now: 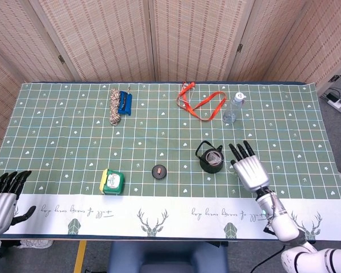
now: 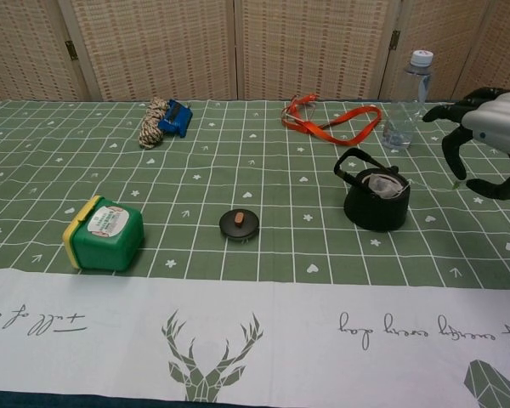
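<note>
Head view, right hand (image 1: 249, 168) pinching a tea bag's tag beside black kettle (image 1: 211, 160), left hand (image 1: 2, 192) empty, cloth script unreadable.

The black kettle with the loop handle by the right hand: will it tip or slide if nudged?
The black kettle looks squat and wide-based, so it probably slides on the cloth rather than tips. Its lid is off, so contents might spill. The right hand is pinching a tea bag's tag beside it.

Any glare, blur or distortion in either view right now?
Head view: even, diffuse light, sharp throughout, only a soft shadow by the black kettle; table edges bow slightly. Chest view: the right hand looks slightly soft at its edges and is cut by the frame; the clear plastic bottle shows small highlights, no strong glare.
</note>
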### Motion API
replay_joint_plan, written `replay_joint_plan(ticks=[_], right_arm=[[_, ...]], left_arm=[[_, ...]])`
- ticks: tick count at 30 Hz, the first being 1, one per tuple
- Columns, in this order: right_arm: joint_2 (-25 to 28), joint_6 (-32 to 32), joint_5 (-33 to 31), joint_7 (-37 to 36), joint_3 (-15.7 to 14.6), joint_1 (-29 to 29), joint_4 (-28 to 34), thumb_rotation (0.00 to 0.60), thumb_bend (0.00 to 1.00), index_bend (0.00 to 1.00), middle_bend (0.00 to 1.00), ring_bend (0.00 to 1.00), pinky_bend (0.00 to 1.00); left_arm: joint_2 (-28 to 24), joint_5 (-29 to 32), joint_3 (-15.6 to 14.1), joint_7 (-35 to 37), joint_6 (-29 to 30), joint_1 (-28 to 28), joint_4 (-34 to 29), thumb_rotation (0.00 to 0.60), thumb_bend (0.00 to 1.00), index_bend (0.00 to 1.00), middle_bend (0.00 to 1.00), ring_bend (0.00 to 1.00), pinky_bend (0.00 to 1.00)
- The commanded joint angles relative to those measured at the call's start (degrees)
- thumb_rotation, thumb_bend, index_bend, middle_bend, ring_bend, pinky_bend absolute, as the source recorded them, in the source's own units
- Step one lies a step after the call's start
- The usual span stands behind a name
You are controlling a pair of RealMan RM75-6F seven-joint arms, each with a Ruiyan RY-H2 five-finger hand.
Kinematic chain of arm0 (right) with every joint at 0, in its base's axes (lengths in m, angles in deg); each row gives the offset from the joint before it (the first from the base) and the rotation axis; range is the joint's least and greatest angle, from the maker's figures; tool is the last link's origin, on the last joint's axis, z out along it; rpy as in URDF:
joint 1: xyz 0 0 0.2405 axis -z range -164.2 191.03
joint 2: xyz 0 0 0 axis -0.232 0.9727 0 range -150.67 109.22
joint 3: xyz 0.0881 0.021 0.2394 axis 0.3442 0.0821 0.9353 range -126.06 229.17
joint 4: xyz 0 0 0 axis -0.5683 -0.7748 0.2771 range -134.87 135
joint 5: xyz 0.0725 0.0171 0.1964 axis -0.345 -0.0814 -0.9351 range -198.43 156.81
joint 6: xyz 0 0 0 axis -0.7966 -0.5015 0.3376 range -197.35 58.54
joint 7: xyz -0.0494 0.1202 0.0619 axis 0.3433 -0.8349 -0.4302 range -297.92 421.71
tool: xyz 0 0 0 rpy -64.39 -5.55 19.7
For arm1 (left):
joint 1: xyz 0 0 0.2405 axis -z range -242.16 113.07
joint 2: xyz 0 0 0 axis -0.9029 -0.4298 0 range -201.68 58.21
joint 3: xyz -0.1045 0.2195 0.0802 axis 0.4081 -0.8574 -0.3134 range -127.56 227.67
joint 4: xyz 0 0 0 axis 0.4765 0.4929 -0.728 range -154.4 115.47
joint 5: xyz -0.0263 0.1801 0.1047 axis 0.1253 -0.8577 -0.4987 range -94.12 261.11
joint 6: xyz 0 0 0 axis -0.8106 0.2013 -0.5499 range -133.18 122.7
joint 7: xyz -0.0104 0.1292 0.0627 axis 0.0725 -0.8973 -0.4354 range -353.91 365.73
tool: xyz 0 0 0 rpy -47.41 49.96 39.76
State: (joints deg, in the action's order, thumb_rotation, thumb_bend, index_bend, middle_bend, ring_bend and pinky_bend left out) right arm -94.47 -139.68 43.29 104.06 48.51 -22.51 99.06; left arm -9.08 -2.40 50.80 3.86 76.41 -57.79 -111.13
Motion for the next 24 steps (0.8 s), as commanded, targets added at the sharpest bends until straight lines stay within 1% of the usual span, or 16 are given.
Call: replay_joint_plan(ticks=[1,2,5,7,11,13,16,18,20,21,22,23,24], right_arm=[[0.79,0.03,-1.61,1.71,-0.81,1.20,1.40,0.600,0.45,0.31,0.01,0.02,0.00],[0.84,0.14,-2.18,2.34,-0.92,1.42,1.73,0.600,0.45,0.26,0.00,0.01,0.00],[0.69,0.58,-3.64,4.00,-0.98,1.85,2.35,0.600,0.44,0.15,0.00,0.00,0.00],[0.79,0.91,-4.06,4.37,-0.90,2.05,2.90,0.600,0.45,0.11,0.00,0.00,0.00],[2.54,2.49,-5.85,4.04,-0.47,2.07,6.04,0.600,0.44,0.09,0.00,0.00,0.00],[4.45,4.87,-9.24,3.71,0.86,0.91,8.83,0.600,0.44,0.07,0.00,0.00,0.00],[7.04,8.94,-16.35,4.67,3.66,-2.41,11.81,0.600,0.44,0.06,0.00,0.00,0.00],[8.41,11.22,-21.72,5.76,5.67,-5.25,13.03,0.600,0.44,0.09,0.00,0.00,0.00],[9.28,12.05,-25.86,7.18,7.04,-7.66,13.85,0.600,0.44,0.13,0.00,0.00,0.00],[9.56,12.05,-28.01,8.13,7.85,-9.13,14.17,0.600,0.44,0.13,0.01,0.00,0.00],[9.69,12.13,-29.45,8.65,8.35,-10.14,14.36,0.600,0.44,0.13,0.07,0.02,0.00],[9.80,12.37,-30.67,8.93,8.82,-11.08,14.55,0.600,0.44,0.13,0.18,0.08,0.00],[9.89,12.72,-31.99,9.21,9.31,-12.23,14.57,0.600,0.44,0.13,0.23,0.11,0.00]], left_arm=[[0.08,0.16,0.03,-0.23,-0.21,0.08,0.05,0.600,0.24,0.00,0.05,0.04,0.00],[0.12,0.19,0.03,-0.37,-0.32,0.13,0.08,0.600,0.24,0.00,0.05,0.04,0.00],[0.26,0.15,0.00,-0.52,-0.46,0.21,0.11,0.600,0.24,0.00,0.05,0.04,0.00],[0.31,0.18,-0.01,-0.57,-0.38,0.16,0.04,0.600,0.24,0.00,0.05,0.04,0.00],[0.30,0.33,0.08,-0.57,-0.37,0.16,0.16,0.600,0.24,0.00,0.05,0.04,0.00],[0.34,0.50,0.08,-0.62,-0.79,0.32,0.27,0.600,0.24,0.00,0.05,0.04,0.00],[0.36,0.50,0.06,-0.48,-0.99,0.43,0.26,0.600,0.24,0.00,0.05,0.04,0.00],[0.33,0.44,0.08,-0.34,-0.85,0.39,0.27,0.600,0.24,0.00,0.05,0.04,0.00],[0.29,0.44,0.11,-0.14,-0.78,0.37,0.34,0.600,0.24,0.00,0.05,0.04,0.00],[0.26,0.46,0.14,0.00,-0.74,0.35,0.41,0.600,0.24,0.00,0.05,0.04,0.00],[0.23,0.44,0.14,0.14,-0.72,0.35,0.44,0.600,0.24,0.00,0.05,0.04,0.00],[0.18,0.40,0.13,0.28,-0.70,0.35,0.47,0.600,0.24,0.00,0.05,0.04,0.00],[0.12,0.35,0.13,0.47,-0.65,0.34,0.51,0.600,0.24,0.00,0.05,0.04,0.00]])
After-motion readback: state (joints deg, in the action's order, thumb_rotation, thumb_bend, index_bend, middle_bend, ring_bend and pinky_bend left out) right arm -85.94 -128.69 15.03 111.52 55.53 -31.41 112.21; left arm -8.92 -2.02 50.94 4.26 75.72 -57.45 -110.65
